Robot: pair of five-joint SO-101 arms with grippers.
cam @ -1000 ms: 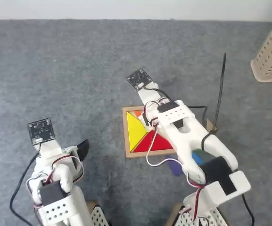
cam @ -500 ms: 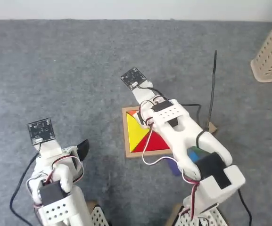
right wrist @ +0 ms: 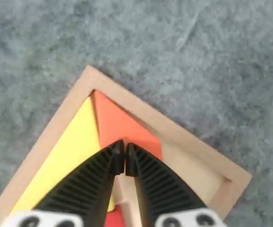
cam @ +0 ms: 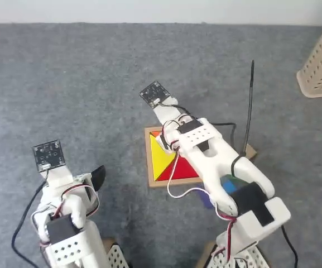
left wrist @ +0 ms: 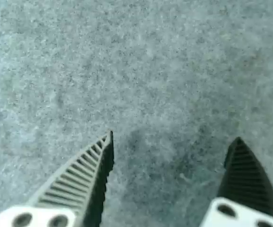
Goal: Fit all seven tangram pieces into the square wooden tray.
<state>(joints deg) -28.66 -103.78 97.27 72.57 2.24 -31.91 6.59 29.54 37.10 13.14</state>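
The square wooden tray (right wrist: 167,126) lies under my right arm (cam: 205,148). In it are an orange piece (right wrist: 119,124) in a corner, a yellow triangle (right wrist: 72,163) beside it and a red triangle (cam: 182,167). Part of the tray floor (right wrist: 188,176) is bare. My right gripper (right wrist: 122,152) is shut, its tips together just over the orange piece's inner edge, with nothing seen between them. A blue piece (cam: 228,184), a green piece (cam: 238,180) and a purple piece (cam: 206,198) peek out beside the arm near the tray. My left gripper (left wrist: 171,151) hangs open over bare carpet at the front left (cam: 96,177).
Grey carpet (cam: 94,84) covers the table. A perforated beige basket (cam: 321,61) stands at the far right. A black cable of my right arm rises just behind the tray's right corner.
My right arm has swung a little to the left over the tray, its wrist now nearer the tray's far left corner. The left arm has kept still.
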